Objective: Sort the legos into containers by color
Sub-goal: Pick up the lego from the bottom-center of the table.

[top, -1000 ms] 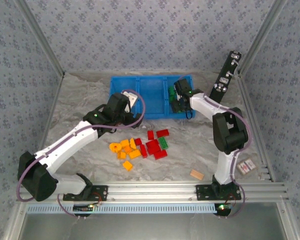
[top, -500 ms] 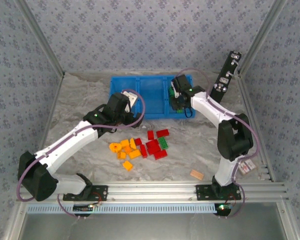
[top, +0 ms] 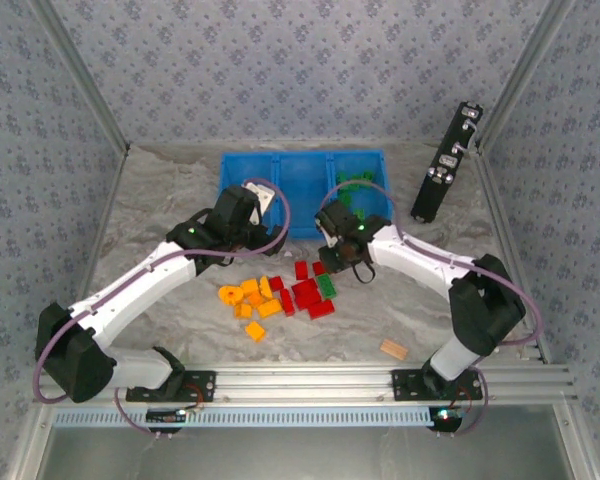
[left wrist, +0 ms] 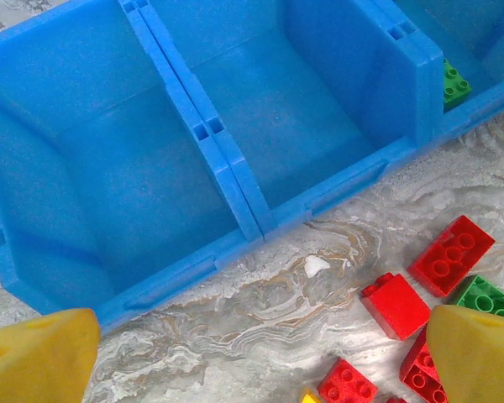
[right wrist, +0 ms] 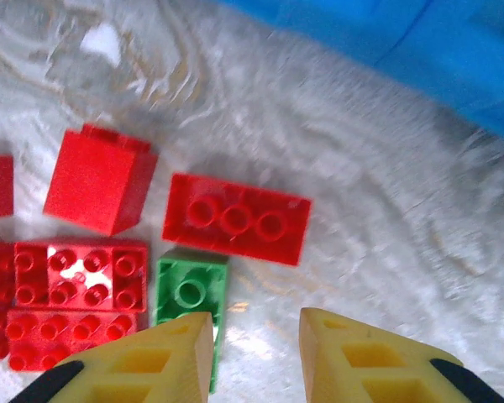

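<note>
- Jaws of the right gripper (right wrist: 256,336) stand close together with a slim gap between them and nothing in it. They hover just above a loose green brick (right wrist: 191,298) on the far side of the heap.
- Just beside that brick lie a red three-stud brick (right wrist: 238,218) and a red cube-shaped block (right wrist: 101,180), with flatter red pieces nearer the heap's centre.
- The left gripper (left wrist: 260,357) is spread wide and empty. It hangs over the bench just in front of the tray's near wall.
- The loose legos sit in the middle of the bench, with orange-yellow ones (top: 250,300) on the left of the heap and red ones (top: 308,292) on the right.
- The blue tray (top: 300,155) lies along the far edge of the bench. Its right compartment holds a few green bricks (top: 355,190), while the left and middle compartments are bare.
- To my eye the job is barely started. Green is nearly done, with at least one brick left, and every red and orange-yellow piece has yet to go in.
- A tan block (top: 393,349) lies toward the near right corner and a black device (top: 445,165) stands by the far right corner. Neither looks like part of the sorting.
</note>
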